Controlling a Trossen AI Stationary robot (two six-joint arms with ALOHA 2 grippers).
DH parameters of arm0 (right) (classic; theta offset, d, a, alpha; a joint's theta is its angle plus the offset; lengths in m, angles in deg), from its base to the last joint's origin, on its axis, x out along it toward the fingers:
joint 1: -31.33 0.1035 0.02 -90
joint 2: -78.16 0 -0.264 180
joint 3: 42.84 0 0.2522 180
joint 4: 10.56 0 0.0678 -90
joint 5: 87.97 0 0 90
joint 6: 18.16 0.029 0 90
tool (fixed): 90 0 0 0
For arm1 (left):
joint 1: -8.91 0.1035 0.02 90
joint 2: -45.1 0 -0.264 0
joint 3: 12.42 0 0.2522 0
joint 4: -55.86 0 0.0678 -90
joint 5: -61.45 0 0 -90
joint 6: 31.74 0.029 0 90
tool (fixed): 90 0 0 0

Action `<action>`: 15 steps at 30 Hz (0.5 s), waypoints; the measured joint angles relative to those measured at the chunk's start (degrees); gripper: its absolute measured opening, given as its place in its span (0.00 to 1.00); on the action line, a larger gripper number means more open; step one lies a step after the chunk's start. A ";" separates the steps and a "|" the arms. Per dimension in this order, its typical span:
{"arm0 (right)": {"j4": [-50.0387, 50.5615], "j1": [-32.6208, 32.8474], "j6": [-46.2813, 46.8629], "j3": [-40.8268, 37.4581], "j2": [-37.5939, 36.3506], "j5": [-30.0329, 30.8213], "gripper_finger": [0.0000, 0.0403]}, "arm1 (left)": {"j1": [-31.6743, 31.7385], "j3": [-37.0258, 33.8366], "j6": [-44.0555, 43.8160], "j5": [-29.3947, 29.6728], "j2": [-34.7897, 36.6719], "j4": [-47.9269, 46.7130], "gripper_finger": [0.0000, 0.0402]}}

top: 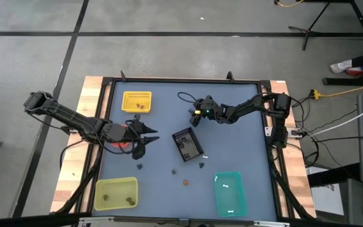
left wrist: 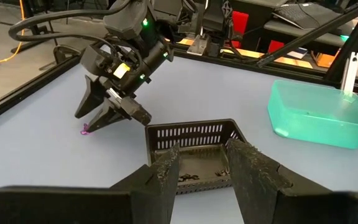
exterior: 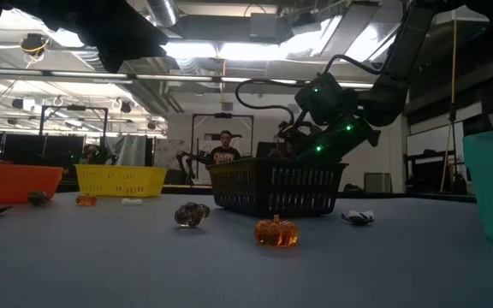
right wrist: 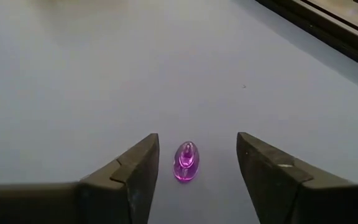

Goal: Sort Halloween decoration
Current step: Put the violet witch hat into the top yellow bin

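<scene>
A tiny purple trinket (right wrist: 186, 162) lies on the blue table mat, and my right gripper (right wrist: 197, 140) is open with one finger on each side of it, touching nothing. In the high view my right gripper (top: 195, 118) is just beyond the far end of the black mesh tray (top: 186, 144), tipped down at the mat. The left wrist view shows the trinket (left wrist: 84, 129) at those fingertips. My left gripper (top: 147, 140) is open and empty, left of the tray, above the orange container (top: 122, 140). An orange pumpkin (exterior: 276, 232) and dark trinkets (exterior: 192, 214) lie loose on the mat.
The yellow container (top: 137, 101) is at the far left, the yellow-green container (top: 115, 192) near left and the teal container (top: 229, 192) near right. Loose trinkets (top: 201, 165) lie on the near side of the tray. A person (exterior: 224, 147) stands in the room behind.
</scene>
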 joint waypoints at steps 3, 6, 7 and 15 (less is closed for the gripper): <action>-0.02 0.00 0.00 0.00 0.00 -0.44 0.45 | 0.00 0.00 0.00 0.00 0.00 0.02 0.30; -0.06 0.00 0.00 0.00 0.00 -1.82 0.39 | 0.00 0.00 0.00 0.00 0.00 0.02 0.30; -0.06 0.02 0.00 0.00 0.00 -1.88 0.37 | 0.00 0.00 0.00 -0.01 0.00 0.02 0.30; -0.06 0.00 -0.42 0.00 0.00 -1.73 0.26 | 0.00 0.00 0.00 -0.02 0.00 0.02 0.30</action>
